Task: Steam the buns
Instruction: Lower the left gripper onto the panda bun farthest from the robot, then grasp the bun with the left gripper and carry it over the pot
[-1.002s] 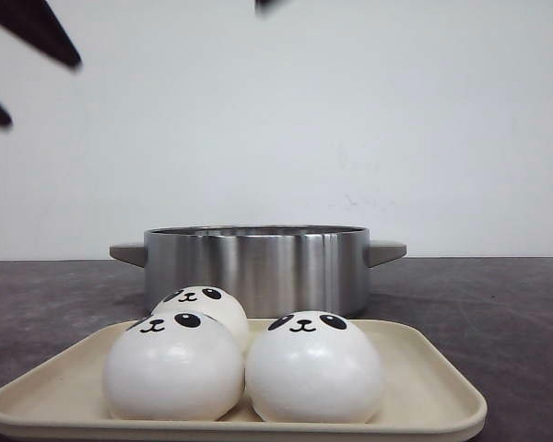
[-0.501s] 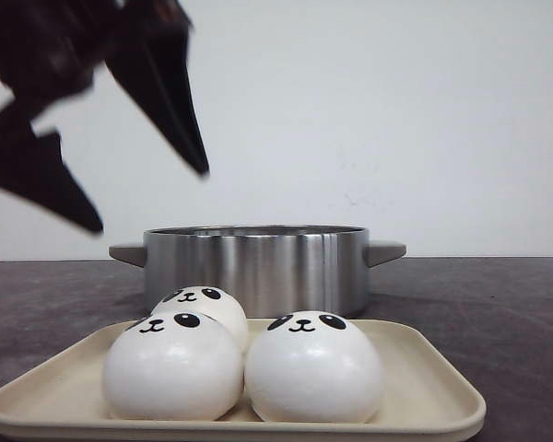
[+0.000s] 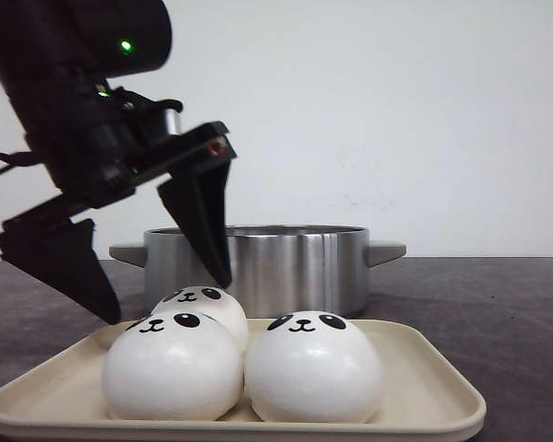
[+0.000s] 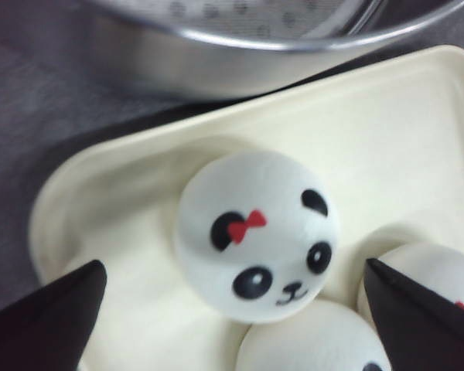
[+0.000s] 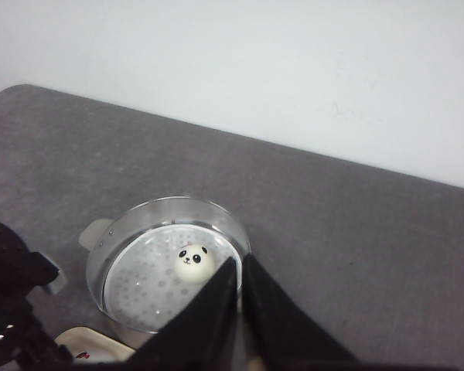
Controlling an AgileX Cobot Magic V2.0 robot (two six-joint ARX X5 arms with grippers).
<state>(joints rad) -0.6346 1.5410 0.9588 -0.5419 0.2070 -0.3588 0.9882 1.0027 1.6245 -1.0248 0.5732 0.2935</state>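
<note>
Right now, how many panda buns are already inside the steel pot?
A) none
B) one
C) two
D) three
B: the right wrist view looks down into the pot and shows a single bun on its perforated tray; the others sit on the cream tray.

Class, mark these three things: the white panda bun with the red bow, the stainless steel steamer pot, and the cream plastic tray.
White panda bun with red bow (image 4: 257,232): left wrist view, on its face.
Stainless steel steamer pot (image 3: 276,267): front view, on its side wall.
Cream plastic tray (image 3: 424,368): front view, on its bare floor at the right.
</note>
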